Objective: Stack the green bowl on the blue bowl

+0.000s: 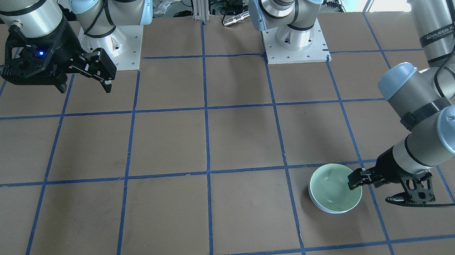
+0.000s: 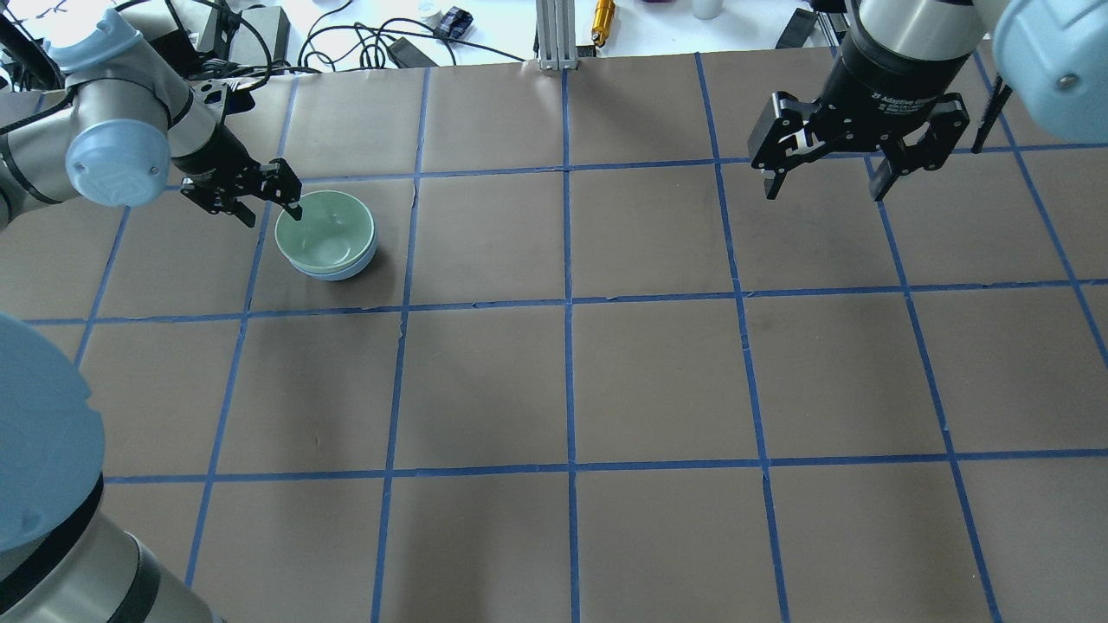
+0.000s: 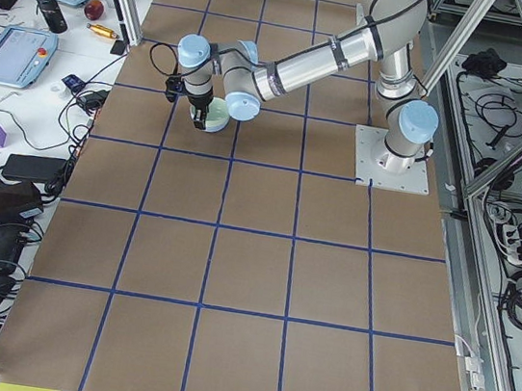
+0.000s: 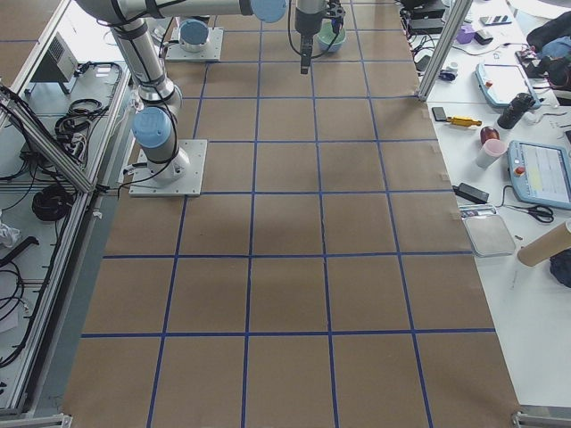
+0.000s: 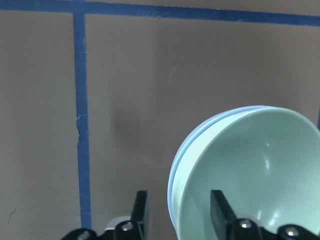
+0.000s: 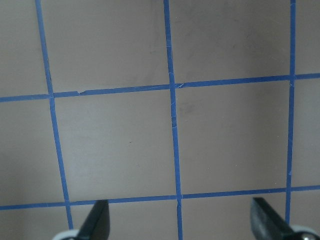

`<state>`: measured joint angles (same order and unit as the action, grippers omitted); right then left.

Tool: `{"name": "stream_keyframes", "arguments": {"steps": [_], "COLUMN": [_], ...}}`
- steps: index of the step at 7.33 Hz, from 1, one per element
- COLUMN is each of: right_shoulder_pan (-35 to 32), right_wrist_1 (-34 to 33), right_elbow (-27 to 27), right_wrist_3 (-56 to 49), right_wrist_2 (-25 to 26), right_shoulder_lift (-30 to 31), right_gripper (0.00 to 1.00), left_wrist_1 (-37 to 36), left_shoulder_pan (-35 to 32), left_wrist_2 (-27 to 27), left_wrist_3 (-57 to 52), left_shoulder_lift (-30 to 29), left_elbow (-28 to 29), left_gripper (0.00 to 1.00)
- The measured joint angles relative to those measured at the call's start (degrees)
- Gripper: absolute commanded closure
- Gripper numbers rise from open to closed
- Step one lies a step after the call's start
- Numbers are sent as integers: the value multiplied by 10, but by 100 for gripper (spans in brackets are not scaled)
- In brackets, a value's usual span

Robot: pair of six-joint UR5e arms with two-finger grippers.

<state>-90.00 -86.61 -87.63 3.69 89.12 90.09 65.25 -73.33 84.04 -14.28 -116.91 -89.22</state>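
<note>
A: Left arm pose?
B: Left gripper (image 2: 273,216) is held low, jaws spread astride the green bowl (image 2: 329,229) rim. That bowl is nested in the blue bowl (image 2: 342,271).
A: Surroundings?
B: Right gripper (image 2: 822,192) is held high, jaws apart, well clear.

A brown paper-covered table (image 2: 658,381) gridded with blue tape lines (image 2: 569,303) sits in bright, even light, with a white bench (image 4: 535,339) carrying teach pendants (image 4: 541,174) along one side and black cables (image 3: 521,281) strewn along the other.
</note>
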Motion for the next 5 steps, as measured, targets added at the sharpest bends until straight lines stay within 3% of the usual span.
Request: {"name": "stream_keyframes", "arguments": {"steps": [1,2,5], "right_shoulder_pan": [0,0,0], "right_wrist_1": [0,0,0], "right_elbow": [0,0,0], "right_wrist_3": [0,0,0], "right_wrist_2": [0,0,0], "right_shoulder_lift": [0,0,0], "right_gripper": [0,0,0], "left_wrist_1": [8,20,107], "left_shoulder_pan": [-10,-32,-116], "left_wrist_2": [2,19,61], "left_wrist_3": [16,44,136], "left_shoulder_lift": [17,39,142], "left_elbow": [1,2,3], "left_gripper": [8,0,0]}}
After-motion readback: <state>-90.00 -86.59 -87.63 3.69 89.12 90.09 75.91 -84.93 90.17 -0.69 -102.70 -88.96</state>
